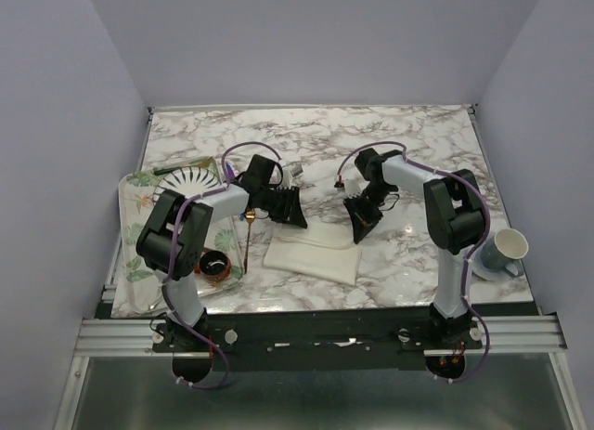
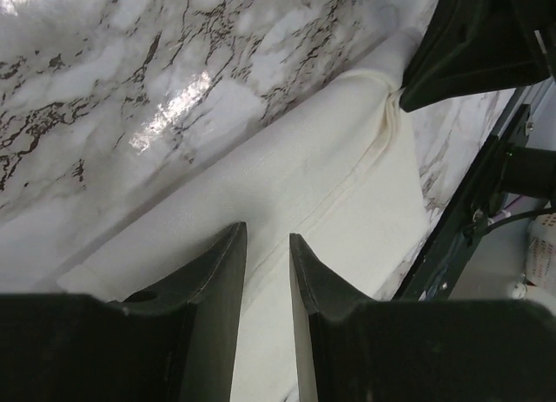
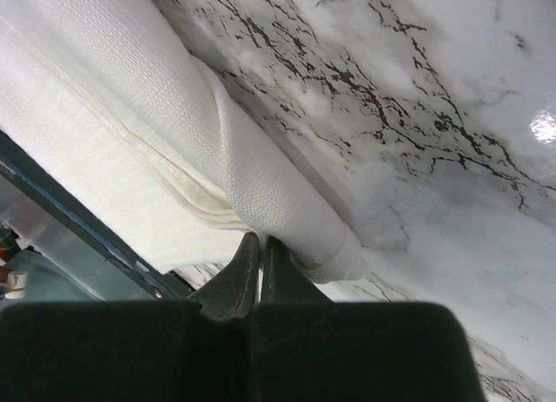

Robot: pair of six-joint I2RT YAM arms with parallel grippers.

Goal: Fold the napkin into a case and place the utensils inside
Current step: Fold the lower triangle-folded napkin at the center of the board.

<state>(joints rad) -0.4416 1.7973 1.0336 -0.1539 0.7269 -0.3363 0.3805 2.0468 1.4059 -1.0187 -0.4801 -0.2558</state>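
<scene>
The left pincer, nearest the lens, stands partly open over the napkin and grips nothing. It is probably poised to press or take the folded layers. The right pincer is closed on a fold at the napkin's right end, seemingly pinning it so the fold cannot spring open. The napkin lies folded by the table's near edge, midway along. Counted: two pincers, one napkin, one striped plate, one mug.
</scene>
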